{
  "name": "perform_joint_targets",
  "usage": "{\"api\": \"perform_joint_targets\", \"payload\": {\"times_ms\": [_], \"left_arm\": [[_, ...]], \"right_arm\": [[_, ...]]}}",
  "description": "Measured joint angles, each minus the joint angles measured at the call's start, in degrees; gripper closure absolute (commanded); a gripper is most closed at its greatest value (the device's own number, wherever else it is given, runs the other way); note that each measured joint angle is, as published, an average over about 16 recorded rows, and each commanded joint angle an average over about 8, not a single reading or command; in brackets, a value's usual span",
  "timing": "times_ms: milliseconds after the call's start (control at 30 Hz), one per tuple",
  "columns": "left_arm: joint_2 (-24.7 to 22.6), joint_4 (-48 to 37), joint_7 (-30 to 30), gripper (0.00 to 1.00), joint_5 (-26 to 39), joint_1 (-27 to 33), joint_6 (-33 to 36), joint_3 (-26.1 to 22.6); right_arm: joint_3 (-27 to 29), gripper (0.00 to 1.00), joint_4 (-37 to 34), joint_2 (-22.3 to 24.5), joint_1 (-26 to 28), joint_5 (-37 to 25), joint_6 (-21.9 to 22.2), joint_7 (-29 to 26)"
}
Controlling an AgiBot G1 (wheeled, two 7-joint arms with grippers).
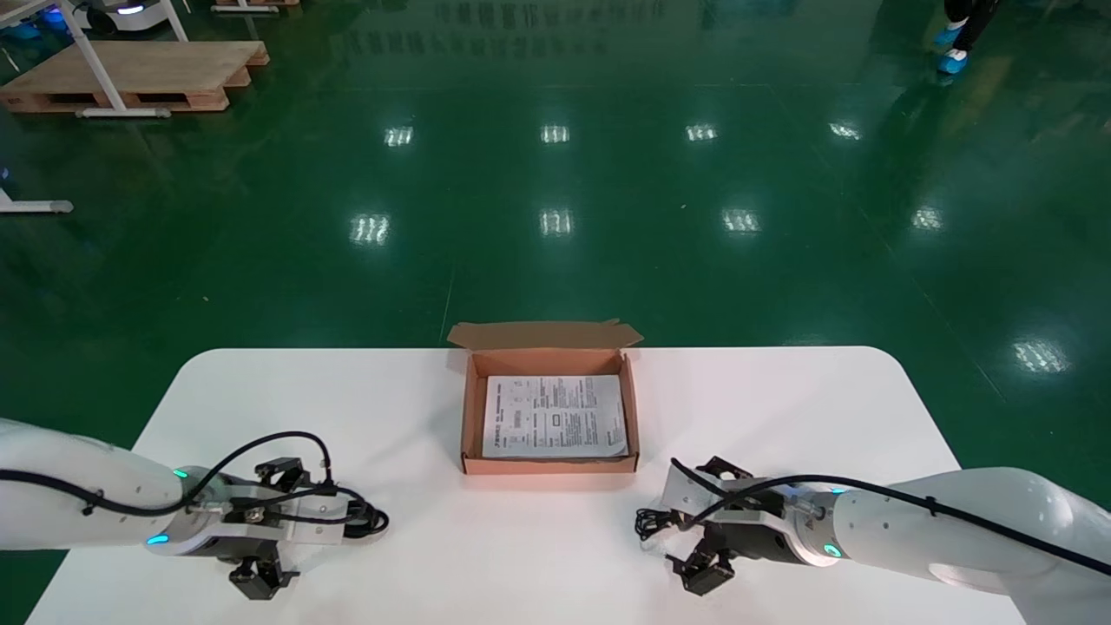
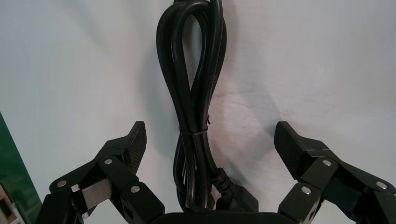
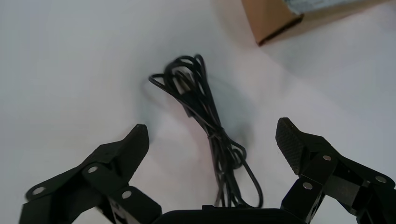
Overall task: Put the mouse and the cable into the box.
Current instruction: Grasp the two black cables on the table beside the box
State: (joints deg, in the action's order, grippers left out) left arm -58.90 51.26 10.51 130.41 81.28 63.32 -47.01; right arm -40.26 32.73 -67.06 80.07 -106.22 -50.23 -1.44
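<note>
An open cardboard box [image 1: 471, 408] stands at the table's middle with a printed sheet [image 1: 555, 417] lying in it. A thick black power cable [image 1: 369, 519], coiled and tied, lies at the front left. My left gripper [image 1: 269, 526] hovers over it, open, its fingers either side of the cable [image 2: 191, 93] without touching. A thin black cable bundle [image 1: 651, 523] lies at the front right. My right gripper [image 1: 707, 523] is open above this bundle [image 3: 205, 112], fingers apart on both sides. No mouse body shows in any view.
The white table [image 1: 781, 408] has rounded far corners, with green floor beyond. The box's lid flap [image 1: 542, 334] stands open at the far side. A corner of the box [image 3: 275, 21] shows in the right wrist view.
</note>
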Motion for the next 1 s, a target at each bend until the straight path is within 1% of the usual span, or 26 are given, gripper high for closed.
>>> {"api": "perform_joint_targets", "payload": {"times_ms": [167,200,233,267,433,467,500,533,1000], "left_arm": [[0.00,0.00,0.00,0.00,0.00,0.00,0.00,0.00],[0.00,0.00,0.00,0.00,0.00,-0.01,0.00,0.00],[0.00,-0.01,0.00,0.07,0.00,-0.01,0.00,0.00],[0.00,-0.01,0.00,0.17,0.00,-0.01,0.00,0.01],[0.01,-0.01,0.00,0.79,0.00,-0.01,0.00,0.01],[0.01,-0.01,0.00,0.92,-0.01,-0.01,0.00,0.01],[0.01,-0.01,0.00,0.97,-0.01,-0.01,0.00,0.01],[0.01,-0.01,0.00,1.00,-0.02,-0.01,0.00,0.01],[0.02,0.00,0.00,1.00,-0.05,-0.01,-0.01,0.01]], "right_arm": [[0.03,0.01,-2.81,-0.89,0.88,-0.14,0.91,1.19],[0.05,0.08,-3.16,-0.99,1.00,-0.12,1.02,1.32],[0.08,0.20,-3.44,-1.07,1.10,-0.10,1.10,1.43],[0.11,0.33,-3.65,-1.13,1.18,-0.07,1.14,1.51],[0.14,0.94,-4.08,-1.25,1.36,-0.04,1.21,1.70],[0.15,1.00,-4.01,-1.23,1.34,-0.02,1.19,1.67],[0.15,1.00,-3.94,-1.20,1.31,-0.01,1.17,1.64],[0.15,1.00,-3.86,-1.17,1.28,-0.01,1.15,1.61],[0.12,1.00,-3.13,-0.93,0.97,0.07,0.95,1.37]]}}
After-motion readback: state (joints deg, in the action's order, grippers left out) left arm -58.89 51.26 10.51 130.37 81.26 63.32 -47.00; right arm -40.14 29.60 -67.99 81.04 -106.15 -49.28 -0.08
